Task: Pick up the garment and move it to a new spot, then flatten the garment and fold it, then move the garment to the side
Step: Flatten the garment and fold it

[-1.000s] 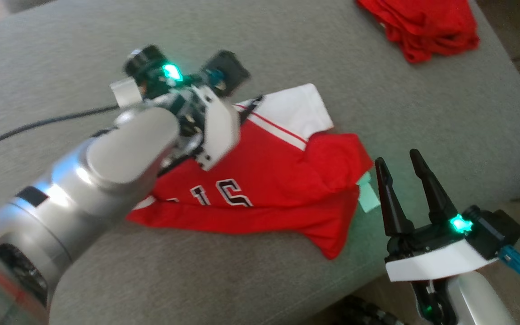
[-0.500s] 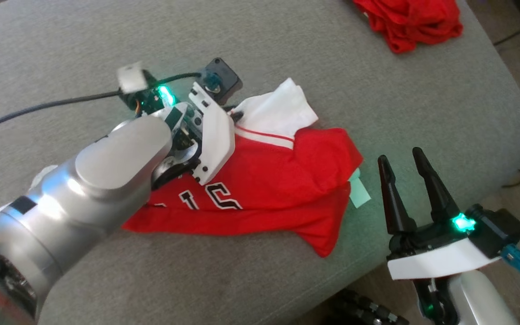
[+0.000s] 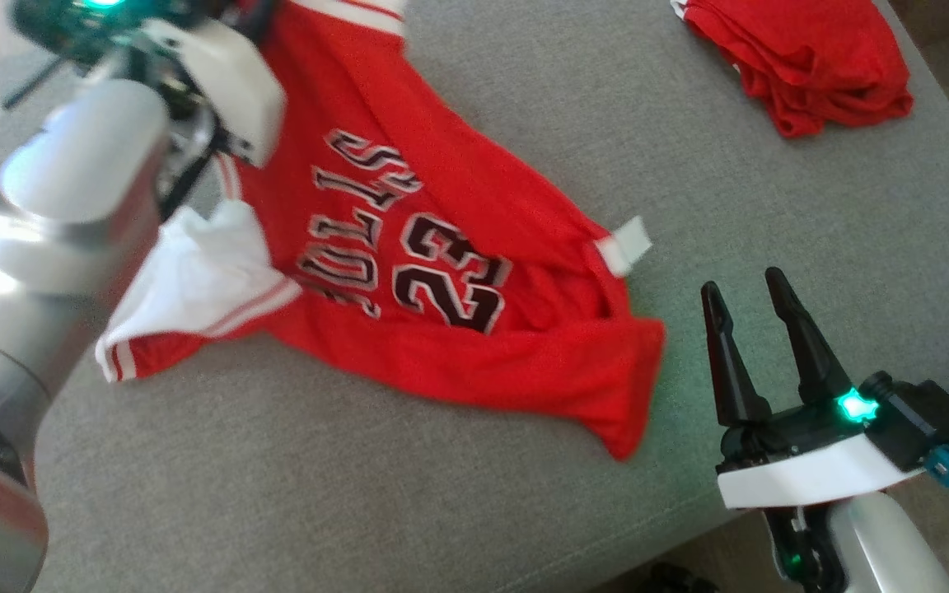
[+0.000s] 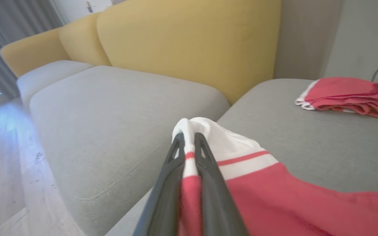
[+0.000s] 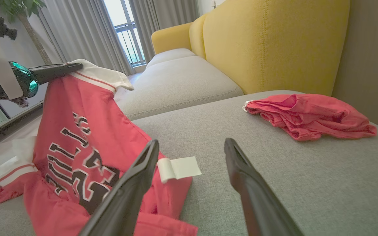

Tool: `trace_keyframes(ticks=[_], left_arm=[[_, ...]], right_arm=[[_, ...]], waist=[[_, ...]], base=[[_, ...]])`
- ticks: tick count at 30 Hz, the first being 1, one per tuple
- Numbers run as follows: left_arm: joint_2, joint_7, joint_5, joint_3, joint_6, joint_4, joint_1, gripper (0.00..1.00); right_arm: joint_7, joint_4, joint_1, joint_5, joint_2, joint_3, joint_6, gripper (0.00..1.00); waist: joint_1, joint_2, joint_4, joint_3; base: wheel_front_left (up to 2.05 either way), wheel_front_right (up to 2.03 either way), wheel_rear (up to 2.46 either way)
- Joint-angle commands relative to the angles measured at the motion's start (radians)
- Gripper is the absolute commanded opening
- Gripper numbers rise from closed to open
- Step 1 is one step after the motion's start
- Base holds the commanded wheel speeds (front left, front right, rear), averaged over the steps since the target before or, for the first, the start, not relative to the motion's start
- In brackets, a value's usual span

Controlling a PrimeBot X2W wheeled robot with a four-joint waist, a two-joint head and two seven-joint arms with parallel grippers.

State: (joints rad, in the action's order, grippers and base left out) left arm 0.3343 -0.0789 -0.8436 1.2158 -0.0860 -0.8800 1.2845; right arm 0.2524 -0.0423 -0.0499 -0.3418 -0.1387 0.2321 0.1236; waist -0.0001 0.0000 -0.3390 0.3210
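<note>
Now the left pincer, clenched on the garment, holds one edge up; the right pincer hangs released beside the garment. Next, probably, let go of it.

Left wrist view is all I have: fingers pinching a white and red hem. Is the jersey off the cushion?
Observer: Partly. The jersey hangs from the left gripper; its lower part lies on the cushion.
Operator: And the right gripper?
Observer: The right gripper is open beside the jersey's near corner, apart from it.
Operator: Which side faces up?
Observer: The side printed with 23.
</note>
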Motion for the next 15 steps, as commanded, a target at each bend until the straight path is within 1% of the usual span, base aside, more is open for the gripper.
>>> trace_keyframes(ticks=[1, 6, 7, 8, 12, 15], left_arm=[[0.014, -0.023, 0.003, -0.047, 0.011, -0.011, 0.067, 0.0], [0.015, -0.118, 0.004, -0.077, 0.051, -0.136, 0.078, 0.0], [0.013, -0.133, 0.0, -0.085, 0.06, -0.156, 0.075, 0.48], [0.01, -0.143, -0.007, -0.094, 0.063, -0.174, 0.069, 1.0], [0.009, -0.17, -0.016, -0.112, 0.056, -0.211, 0.041, 1.0], [0.021, -0.178, -0.022, -0.124, 0.046, -0.224, 0.005, 1.0]], right_arm=[[0.009, 0.035, 0.005, 0.004, -0.021, 0.014, 0.007, 1.0], [0.009, 0.038, 0.007, 0.005, -0.029, 0.015, 0.007, 1.0], [0.009, 0.038, 0.007, 0.005, -0.029, 0.016, 0.007, 1.0], [0.009, 0.038, 0.007, 0.006, -0.029, 0.016, 0.007, 1.0], [0.009, 0.037, 0.011, 0.008, -0.027, 0.009, 0.007, 1.0], [0.009, 0.036, 0.022, 0.011, -0.024, -0.001, 0.007, 1.0]], waist=[[0.0001, 0.0, 0.005, -0.003], [0.0001, 0.0, 0.01, 0.007], [0.0001, 0.0, 0.011, 0.009], [0.0001, 0.0, 0.012, 0.011], [0.0001, 0.0, 0.022, 0.005], [0.0001, 0.0, 0.035, -0.008]], base=[[0.0, 0.0, 0.0], [0.0, 0.0, 0.0], [0.0, 0.0, 0.0], [0.0, 0.0, 0.0], [0.0, 0.0, 0.0], [0.0, 0.0, 0.0]])
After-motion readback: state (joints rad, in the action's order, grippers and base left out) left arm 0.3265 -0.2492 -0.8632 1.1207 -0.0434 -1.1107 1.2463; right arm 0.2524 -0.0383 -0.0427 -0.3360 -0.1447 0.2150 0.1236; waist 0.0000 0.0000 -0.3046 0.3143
